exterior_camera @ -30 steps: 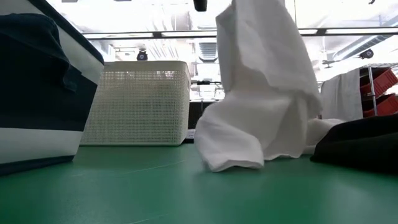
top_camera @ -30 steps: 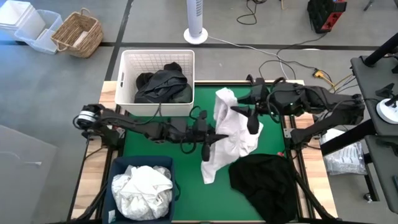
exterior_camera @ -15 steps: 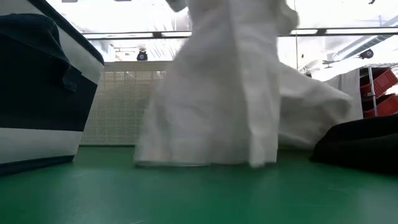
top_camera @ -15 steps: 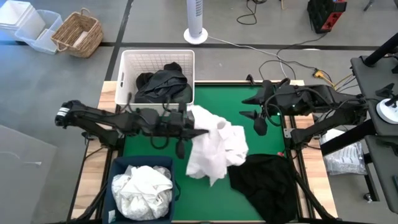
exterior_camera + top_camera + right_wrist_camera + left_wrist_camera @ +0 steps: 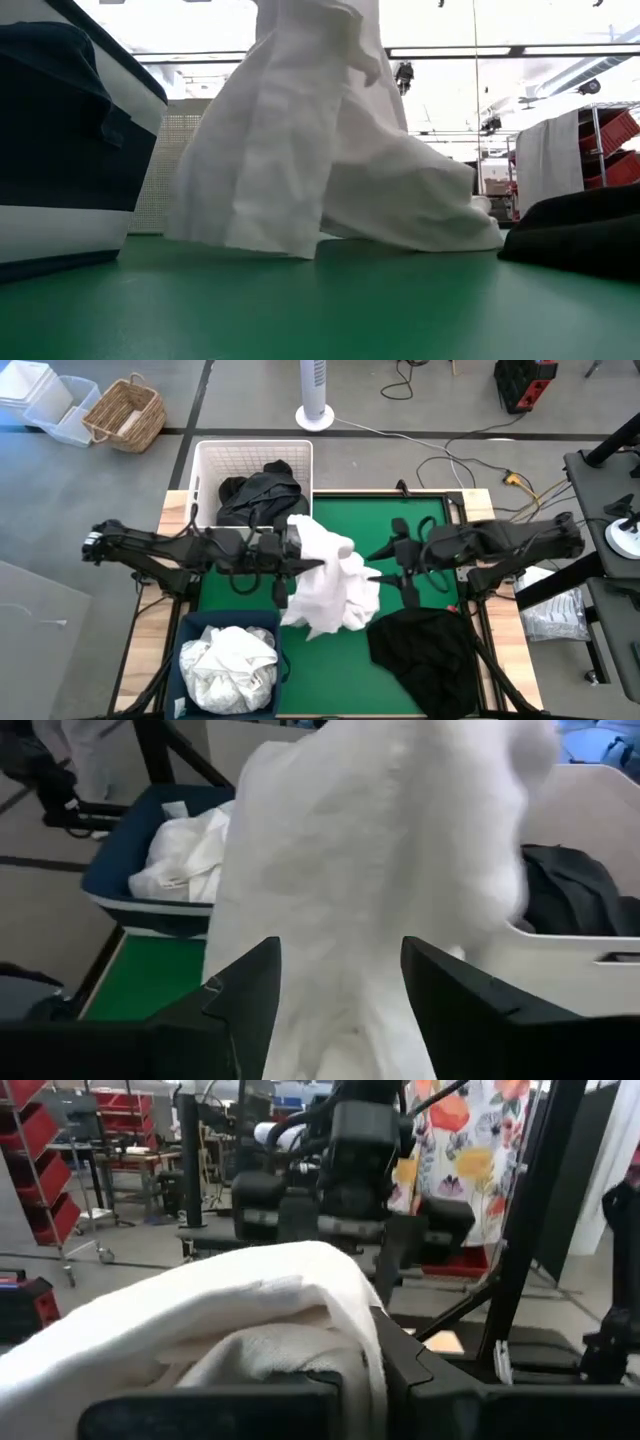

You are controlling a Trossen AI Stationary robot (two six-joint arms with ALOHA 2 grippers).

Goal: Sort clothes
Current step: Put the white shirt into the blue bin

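left jaws (image 5: 290, 558): clamped on the top of the white garment (image 5: 325, 585), just in front of the white basket (image 5: 205, 470).
white garment: hangs straight down from the left jaws, long axis upright; the hem trails on the green desk (image 5: 430, 525) toward the right jaws.
right jaws (image 5: 392, 565): spread wide, nothing in them, right beside the white cloth's far edge.
black garment (image 5: 425, 650): flat on the desk, below the right jaws, touching the white hem.
other clothes: dark ones in the basket, white ones in the navy bin (image 5: 190, 635) under the left arm.
vs a second ago: right jaws let go; the cloth swung over toward the basket and bin side.
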